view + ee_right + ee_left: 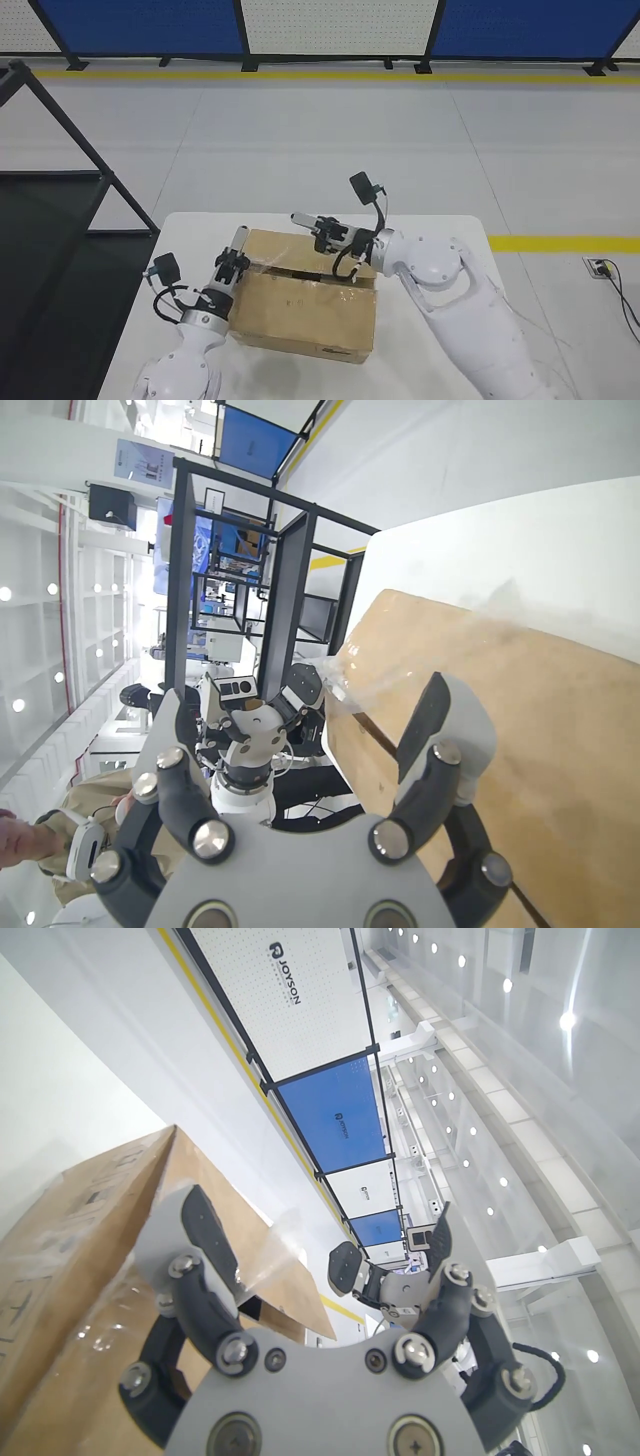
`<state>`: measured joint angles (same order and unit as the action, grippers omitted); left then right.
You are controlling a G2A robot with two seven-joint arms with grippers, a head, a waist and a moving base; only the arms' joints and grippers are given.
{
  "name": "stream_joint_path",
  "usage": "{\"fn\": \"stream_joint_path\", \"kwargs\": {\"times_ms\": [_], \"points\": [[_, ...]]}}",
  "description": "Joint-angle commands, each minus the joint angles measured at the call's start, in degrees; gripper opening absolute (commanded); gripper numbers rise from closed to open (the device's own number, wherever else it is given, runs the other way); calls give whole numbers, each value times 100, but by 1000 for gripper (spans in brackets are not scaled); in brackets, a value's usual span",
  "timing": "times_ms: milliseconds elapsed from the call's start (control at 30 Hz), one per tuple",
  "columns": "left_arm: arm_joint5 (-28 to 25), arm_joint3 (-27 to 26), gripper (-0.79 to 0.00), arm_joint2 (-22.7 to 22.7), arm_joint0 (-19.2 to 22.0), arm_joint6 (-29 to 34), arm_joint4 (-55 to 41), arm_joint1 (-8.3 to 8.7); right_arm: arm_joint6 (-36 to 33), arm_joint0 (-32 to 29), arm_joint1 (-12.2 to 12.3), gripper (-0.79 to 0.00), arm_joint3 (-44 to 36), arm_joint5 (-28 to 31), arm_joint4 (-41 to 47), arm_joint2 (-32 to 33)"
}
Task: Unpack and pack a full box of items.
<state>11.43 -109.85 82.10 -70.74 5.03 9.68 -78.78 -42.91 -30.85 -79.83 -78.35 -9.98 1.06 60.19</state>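
Note:
A brown cardboard box [300,305] with clear tape along its top seam stands in the middle of the white table [440,230]. Its far top flap [260,1248] is slightly lifted, leaving a dark gap beneath. My left gripper [238,252] is at the box's far left corner, open [325,1238], with one finger [207,1233] against the flap's edge. My right gripper [312,226] is over the far edge of the box, open [305,720], with one finger [440,720] resting on the flap [525,725]. What the box holds is hidden.
A black metal rack [60,160] stands beside the table on the left. The box covers most of the table's middle; bare table shows to its right and along the far edge. Blue and white partition panels [330,25] line the back of the room.

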Motion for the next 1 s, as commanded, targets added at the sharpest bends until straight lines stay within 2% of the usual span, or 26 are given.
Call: {"fn": "stream_joint_path", "kwargs": {"times_ms": [0,133,267,600,800,900,967], "points": [[17,-65,0,16,-30,9,9,3,32,9,-12,0,-1,22,29,-32],[-74,-242,0,47,-119,-16,-102,1,132,61,-53,0,116,3,227,-82],[-222,-476,0,94,-244,11,-311,0,-33,102,-93,0,308,288,604,-113],[-1084,-849,0,198,-473,40,-516,16,-228,122,-142,0,575,837,1088,-120],[-1689,-1021,0,533,-628,-897,-898,-23,-702,259,-157,0,643,817,1141,-246],[-1623,-1008,0,770,-763,-1368,-1321,-50,-889,445,-196,0,682,738,1073,-429],[-1430,-966,0,948,-851,-1428,-1498,-49,-834,583,-239,0,714,702,975,-577]]}}
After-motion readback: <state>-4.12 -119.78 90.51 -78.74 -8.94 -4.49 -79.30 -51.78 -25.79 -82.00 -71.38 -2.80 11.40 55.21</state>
